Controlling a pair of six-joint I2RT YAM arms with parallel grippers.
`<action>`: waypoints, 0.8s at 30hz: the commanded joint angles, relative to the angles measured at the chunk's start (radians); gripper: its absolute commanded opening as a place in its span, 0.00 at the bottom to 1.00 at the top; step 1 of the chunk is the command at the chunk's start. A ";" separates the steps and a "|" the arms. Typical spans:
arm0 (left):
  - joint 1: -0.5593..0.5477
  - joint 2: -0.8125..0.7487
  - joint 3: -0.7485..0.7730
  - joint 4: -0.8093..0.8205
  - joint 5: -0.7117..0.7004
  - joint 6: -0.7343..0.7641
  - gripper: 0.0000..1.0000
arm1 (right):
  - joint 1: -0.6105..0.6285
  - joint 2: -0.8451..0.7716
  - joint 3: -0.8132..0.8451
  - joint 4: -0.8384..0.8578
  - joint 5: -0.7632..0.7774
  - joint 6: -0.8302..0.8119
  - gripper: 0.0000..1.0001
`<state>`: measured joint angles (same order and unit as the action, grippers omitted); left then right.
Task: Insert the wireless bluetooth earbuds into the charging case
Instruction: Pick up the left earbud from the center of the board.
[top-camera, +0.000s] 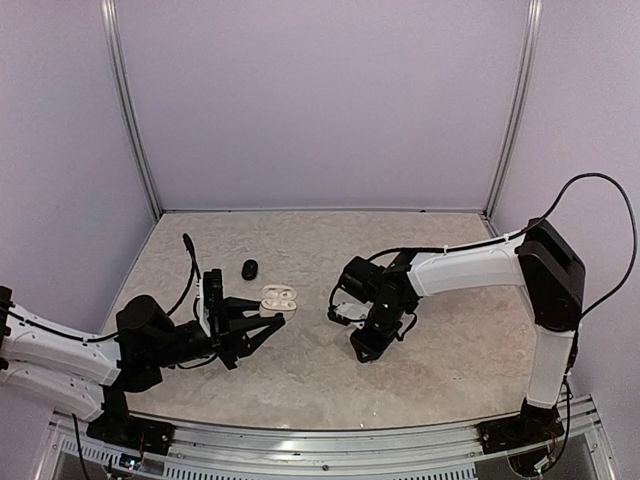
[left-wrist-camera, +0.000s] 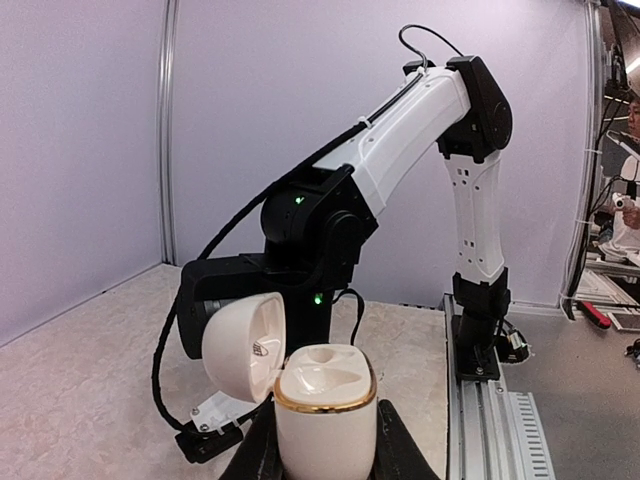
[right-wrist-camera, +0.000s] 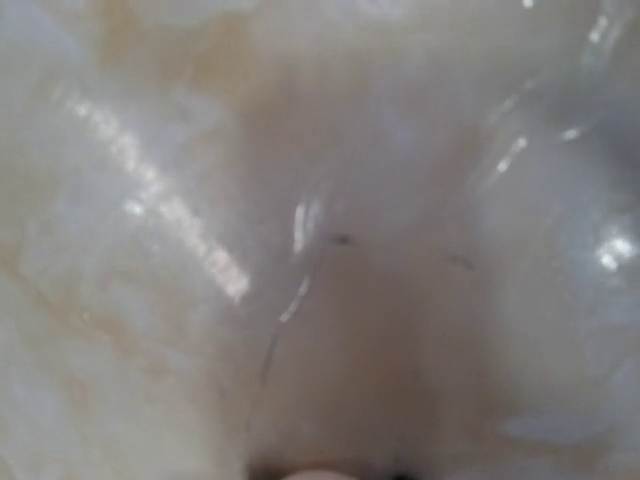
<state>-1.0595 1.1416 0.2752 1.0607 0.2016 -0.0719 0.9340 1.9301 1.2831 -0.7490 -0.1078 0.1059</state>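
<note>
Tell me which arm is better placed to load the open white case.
The right. The left gripper is occupied: it clamps the case, whose lid stands open. The right gripper hangs low close beside it; whether it holds anything I cannot tell.
</note>
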 joint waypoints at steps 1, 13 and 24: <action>0.006 -0.016 -0.012 0.012 0.000 0.016 0.04 | 0.013 0.035 0.030 -0.033 -0.001 -0.012 0.30; 0.007 -0.016 -0.019 0.011 -0.008 0.024 0.03 | 0.029 0.037 0.051 -0.068 -0.013 -0.024 0.18; 0.013 -0.006 -0.035 0.044 -0.036 0.034 0.03 | 0.031 -0.086 0.026 0.047 -0.024 -0.034 0.14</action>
<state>-1.0569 1.1370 0.2527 1.0660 0.1894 -0.0582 0.9497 1.9366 1.3193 -0.7666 -0.1177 0.0872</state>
